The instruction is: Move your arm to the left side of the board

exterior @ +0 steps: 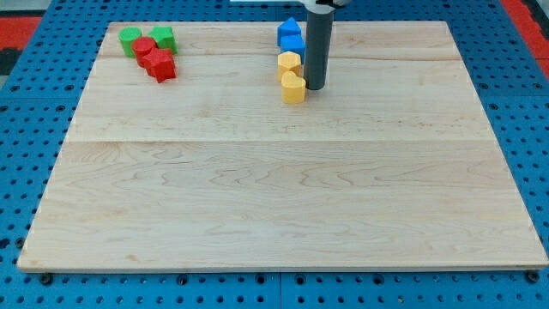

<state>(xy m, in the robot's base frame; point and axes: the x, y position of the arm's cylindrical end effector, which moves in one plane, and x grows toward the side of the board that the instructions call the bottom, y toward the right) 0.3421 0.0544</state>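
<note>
My tip (315,87), the lower end of a straight dark rod with no claw to spread or press together, is resting on the pale wooden bench (274,189) near its twelve o'clock edge. At the tip's nine o'clock, just beside or touching, are sitting two yellow blocks (292,75); two blue blocks (291,38) are standing at its eleven o'clock. Far toward nine o'clock, two red blocks (154,58) and two green blocks (146,38) are clustering. The rod is standing upright, its long axis vertical, stiff; I judge it will be sliding leftward, likely shoving the light yellow blocks.
</note>
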